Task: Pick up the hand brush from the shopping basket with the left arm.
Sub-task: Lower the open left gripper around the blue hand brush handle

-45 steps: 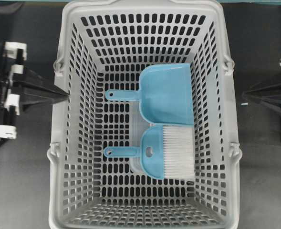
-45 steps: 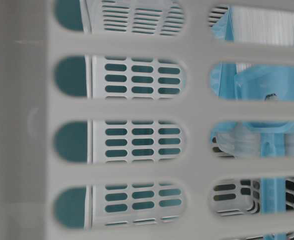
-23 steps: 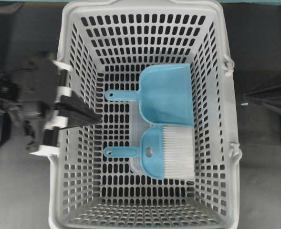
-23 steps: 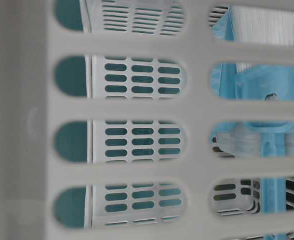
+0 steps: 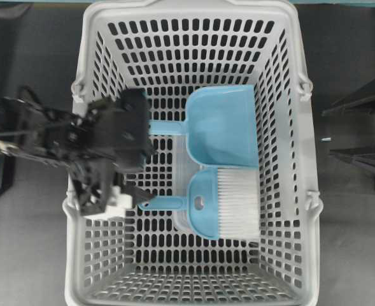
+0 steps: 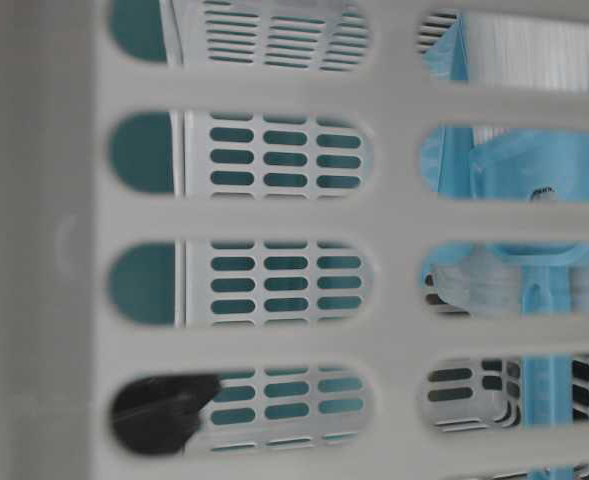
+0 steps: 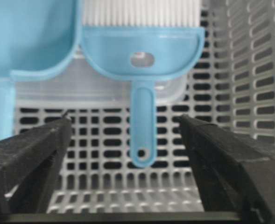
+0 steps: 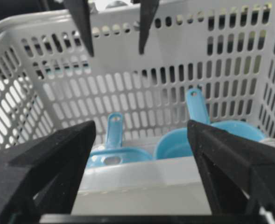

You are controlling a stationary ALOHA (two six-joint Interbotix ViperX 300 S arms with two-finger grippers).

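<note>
The approach was in hand: the left gripper (image 7: pixel 125 126) hung with fingers spread wide, the handle of the hand brush (image 7: pixel 142 60) between them, low-centre in the wrist view. The brush lay in the shopping basket (image 5: pixel 187 19), right of centre overhead. Next, it seemed, came a descent and closing on the handle.

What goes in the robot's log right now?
left gripper: open, astride hand brush handle | right gripper: open, outside shopping basket | brush: ungrasped
</note>
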